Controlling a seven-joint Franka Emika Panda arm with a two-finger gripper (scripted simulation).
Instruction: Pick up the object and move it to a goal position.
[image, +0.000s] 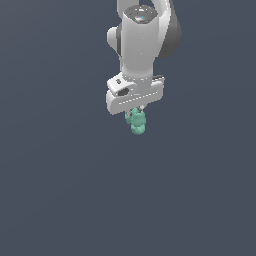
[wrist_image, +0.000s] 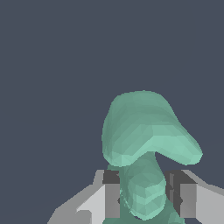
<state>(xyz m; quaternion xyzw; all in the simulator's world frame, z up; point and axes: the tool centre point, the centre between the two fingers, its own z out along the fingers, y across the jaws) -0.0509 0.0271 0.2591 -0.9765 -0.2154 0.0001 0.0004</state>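
- Exterior view: white arm (image: 142, 40) comes down from the upper edge of the frame, wrist pointing straight down, against a plain dark grey-blue background.
- Tool (image: 136, 116) sits under the wide white hand body; only short stubs of the fingers show below it.
- Teal-green blob (image: 137, 121) hangs directly beneath the hand body, upper end tucked between the fingers, lower end free. It is lumpy, matte, and much narrower than the hand body.
- Nothing touches the blob from below in the exterior view; plain background shows all around its lower part.
- Wrist view: blob (wrist_image: 144, 131) fills the middle of the frame. A narrower neck runs between the two fingers, and a broad bulbous lobe flares out beyond them.
- Dark finger pads (wrist_image: 111, 177) press against the neck on both sides; the light grey finger bodies flank it.
- Tool state: clamped on the blob, jaws held apart only by the width of the neck.
- Whether a tabletop lies below cannot be told; the background is uniform in both views.
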